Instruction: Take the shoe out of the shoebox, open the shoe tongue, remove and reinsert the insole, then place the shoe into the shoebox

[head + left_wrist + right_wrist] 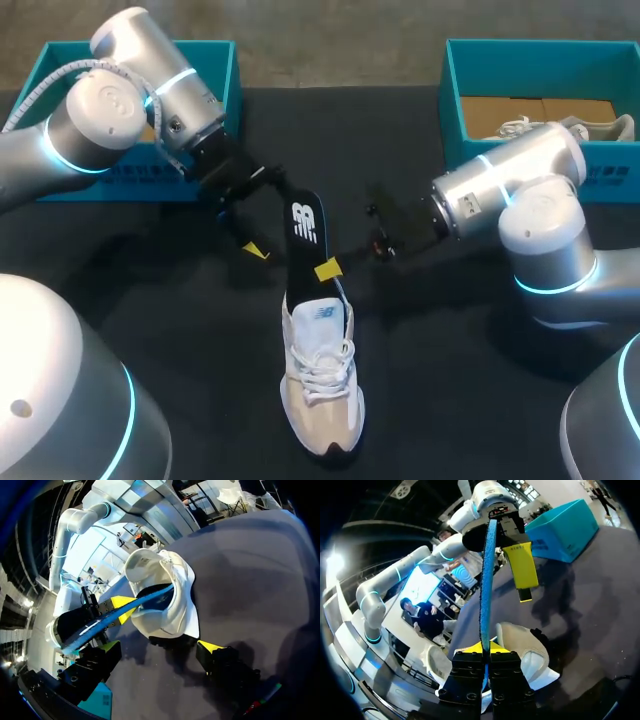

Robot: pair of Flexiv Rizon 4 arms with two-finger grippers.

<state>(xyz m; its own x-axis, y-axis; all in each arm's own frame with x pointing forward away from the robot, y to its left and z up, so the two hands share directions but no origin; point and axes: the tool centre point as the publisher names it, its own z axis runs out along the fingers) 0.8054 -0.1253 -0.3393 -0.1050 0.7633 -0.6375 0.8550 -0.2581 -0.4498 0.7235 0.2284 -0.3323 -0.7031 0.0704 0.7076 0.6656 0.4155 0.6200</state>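
A white and beige sneaker (322, 385) lies on the dark table with its toe toward the front edge. Its black insole (305, 232) sticks up out of the shoe's opening. My right gripper (327, 268) is shut on the insole near its lower end. From the right wrist the insole (487, 575) shows edge-on as a blue strip rising from between the gripper's tips (485, 649), with the shoe (522, 652) just beneath. My left gripper (270, 213) stands open beside the insole without touching it. Its own camera shows the shoe (172, 597) and insole (125, 614) ahead of its spread tips (159, 647).
A teal shoebox (215, 75) stands at the back left behind my left arm. At the back right a second teal shoebox (452, 95) holds another pale shoe (600, 126). Dark table surface surrounds the sneaker.
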